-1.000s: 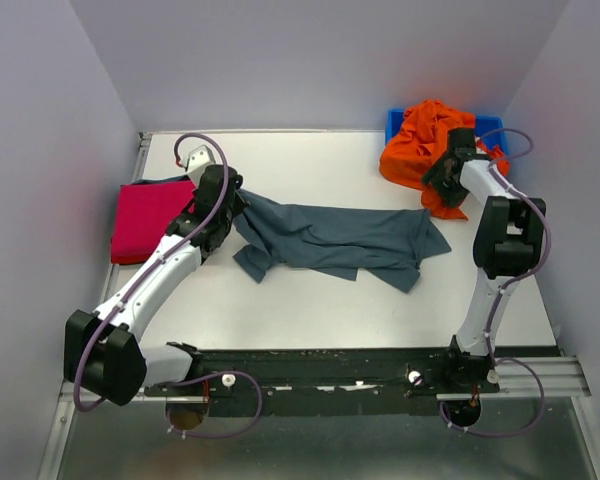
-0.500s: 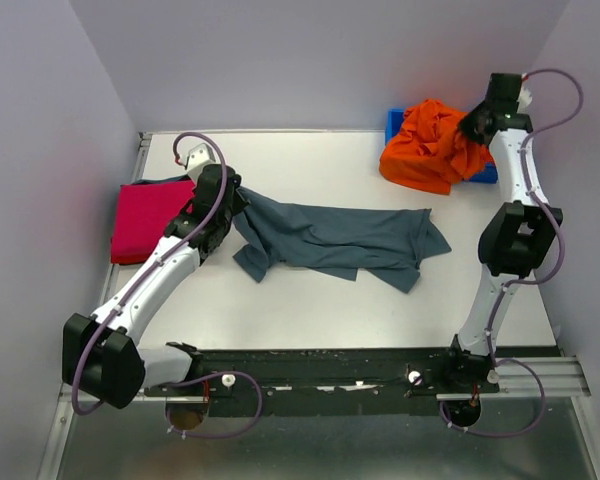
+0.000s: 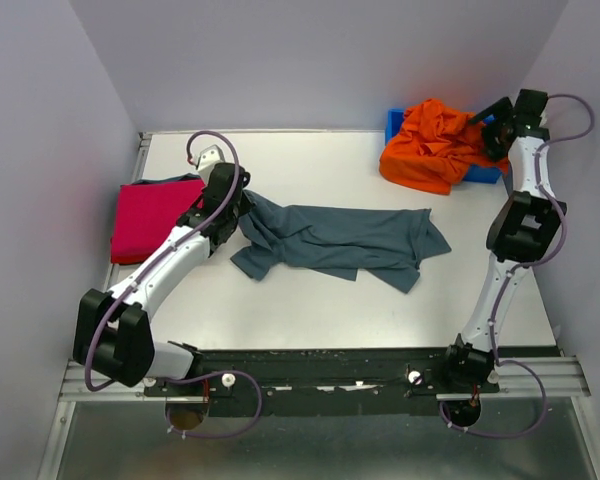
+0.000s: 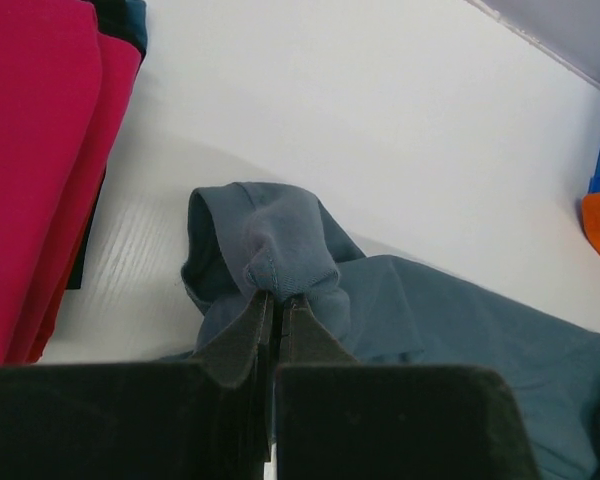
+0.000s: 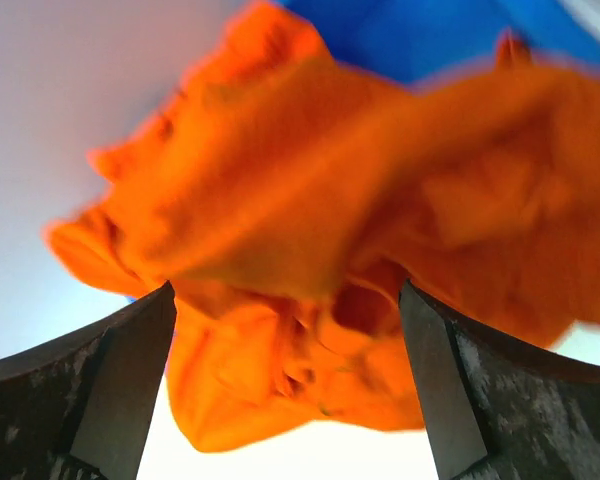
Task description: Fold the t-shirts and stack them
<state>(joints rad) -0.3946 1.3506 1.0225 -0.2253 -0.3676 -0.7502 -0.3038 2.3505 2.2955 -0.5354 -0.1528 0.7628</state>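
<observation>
Starting at the table's [image 3: 310, 300] left edge: magenta-red shirt [image 3: 148, 218] sits folded, unchanged. Left gripper [image 4: 278, 298] is clamped on the left end of the slate grey-blue shirt [image 3: 345, 240] and has shifted slightly, bunching that end; the rest lies spread mid-table. Far right corner: orange shirt [image 3: 430, 148] is heaped over the blue bin [image 3: 394, 122], its right part now moved up off the table. Right gripper [image 3: 488, 113] has lifted off it and now hovers beside it, jaws wide, holding nothing. Grey fold looks underway; orange not picked yet.
</observation>
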